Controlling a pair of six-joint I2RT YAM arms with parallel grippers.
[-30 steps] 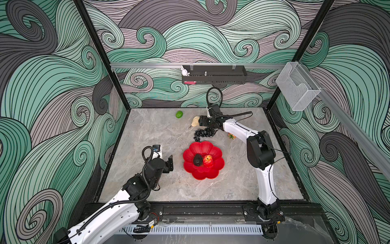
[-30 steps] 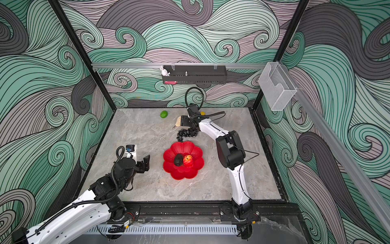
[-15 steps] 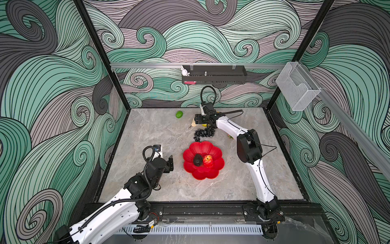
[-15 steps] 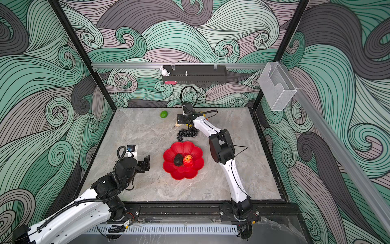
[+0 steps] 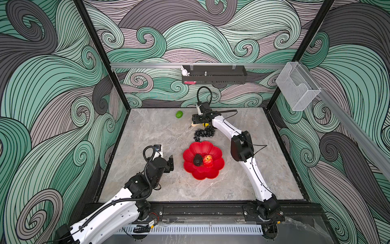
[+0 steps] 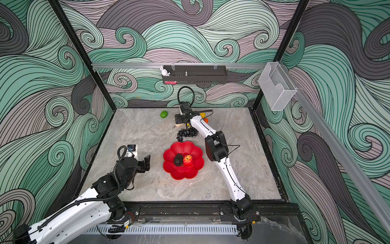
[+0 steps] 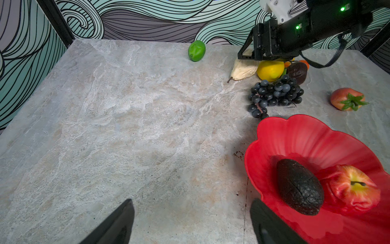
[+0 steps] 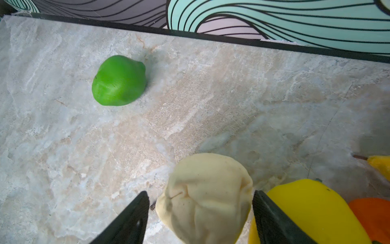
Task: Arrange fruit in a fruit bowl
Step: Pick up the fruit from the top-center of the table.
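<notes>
Your right gripper (image 8: 200,191), wide open and empty, straddles the wrinkled beige toy pear (image 8: 207,181) lying on its side directly between its jaws, well apart from your left arm (image 5: 118,202).

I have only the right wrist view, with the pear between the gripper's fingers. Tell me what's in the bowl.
Observer: An avocado and an apple lie side by side in the bowl.
Operator: Now describe the way from the pear to the bowl.
Observer: The grapes lie between the pear and the bowl, close to its rim.
</notes>
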